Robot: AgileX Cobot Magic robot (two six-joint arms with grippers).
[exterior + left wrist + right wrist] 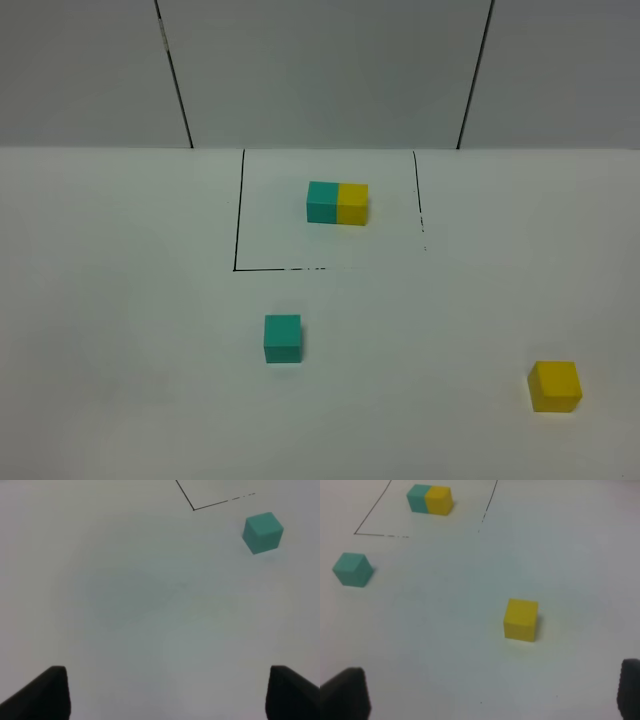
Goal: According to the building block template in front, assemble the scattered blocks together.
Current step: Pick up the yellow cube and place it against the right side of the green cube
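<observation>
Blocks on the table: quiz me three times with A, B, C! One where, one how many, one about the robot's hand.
1. Where is the teal-yellow bar? A. inside the black outline B. stacked on another block C. in the air
2. How many loose cubes lie outside it? A. one B. two C. four
3. The left gripper is: A. shut on a cube B. open, empty C. out of view
Answers: 1A, the lines frame it; 2B, teal cube and yellow cube; 3B, fingers wide apart, nothing between.
</observation>
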